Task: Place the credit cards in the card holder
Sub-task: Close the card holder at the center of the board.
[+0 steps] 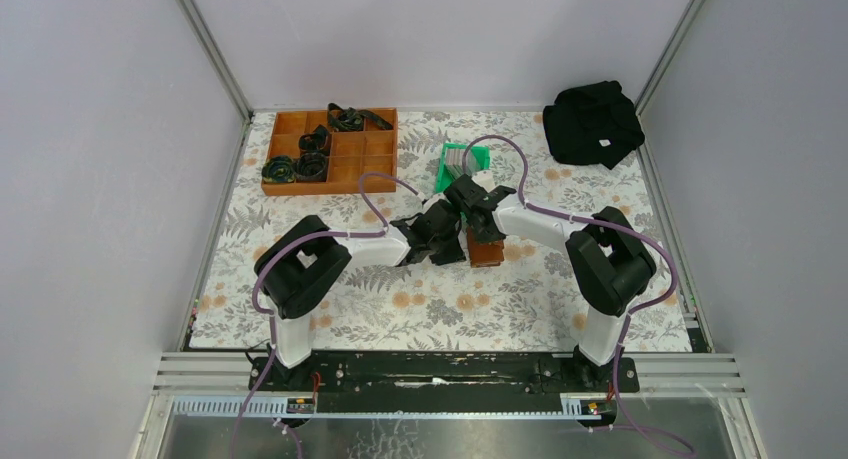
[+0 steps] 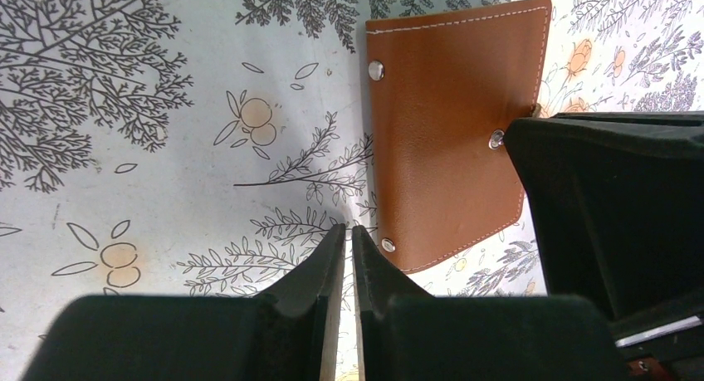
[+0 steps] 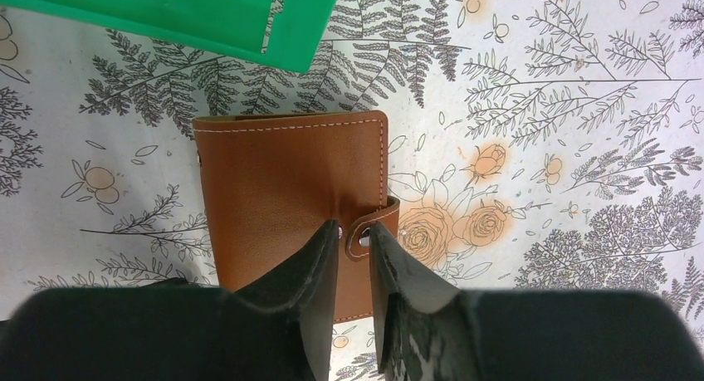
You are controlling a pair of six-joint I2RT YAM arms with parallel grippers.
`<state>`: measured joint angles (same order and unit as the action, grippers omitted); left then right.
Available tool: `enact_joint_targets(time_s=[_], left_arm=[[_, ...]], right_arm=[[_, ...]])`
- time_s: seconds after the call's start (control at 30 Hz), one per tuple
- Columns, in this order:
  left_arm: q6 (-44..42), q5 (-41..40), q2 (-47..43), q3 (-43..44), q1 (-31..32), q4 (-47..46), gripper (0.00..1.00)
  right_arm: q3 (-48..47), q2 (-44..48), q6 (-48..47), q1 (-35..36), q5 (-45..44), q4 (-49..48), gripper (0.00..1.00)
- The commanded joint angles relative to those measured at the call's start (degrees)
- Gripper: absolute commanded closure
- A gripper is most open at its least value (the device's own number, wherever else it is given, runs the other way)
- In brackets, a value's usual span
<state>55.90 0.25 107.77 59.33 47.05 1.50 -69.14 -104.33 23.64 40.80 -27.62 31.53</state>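
Note:
The card holder [image 1: 487, 249] is a brown leather wallet lying closed and flat on the floral cloth, its snap tab [image 3: 371, 225] unfastened. My right gripper [image 3: 354, 227] is down on the card holder [image 3: 282, 190] with its jaws a little apart, one tip on each side of the snap tab. My left gripper [image 2: 349, 229] hovers just left of the card holder [image 2: 452, 124], its fingers almost together and nothing between them. The credit cards [image 1: 455, 162] show as a grey stack in the green bin [image 1: 476, 157] behind both grippers.
A brown wooden compartment tray [image 1: 372, 159] with black coiled items stands at the back left. A black cloth bundle [image 1: 592, 122] lies at the back right. The green bin [image 3: 216, 12] sits just beyond the card holder. Grey walls enclose the table.

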Motion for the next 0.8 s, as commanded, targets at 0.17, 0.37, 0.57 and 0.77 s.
enact_joint_targets(time_s=[0.17,0.37,0.57,0.77], left_arm=[[-1.15,1.06,-1.03,-0.66,-0.64,-2.41,0.86],[-0.71,1.13,-1.26,-1.21,-0.60,-2.74,0.86],[-0.31,1.10,-1.40,-1.46,-0.64,-3.07,0.86],[0.06,0.98,-1.48,-1.92,-0.55,-3.51,0.86]], right_arm=[[0.29,-0.78,1.47,2.27,-3.64,3.87,0.77],[1.14,-0.65,1.91,2.35,-4.13,4.20,0.80],[1.27,-0.35,1.93,2.29,-4.55,4.44,0.85],[1.30,0.41,1.59,2.50,-3.56,3.89,0.98]])
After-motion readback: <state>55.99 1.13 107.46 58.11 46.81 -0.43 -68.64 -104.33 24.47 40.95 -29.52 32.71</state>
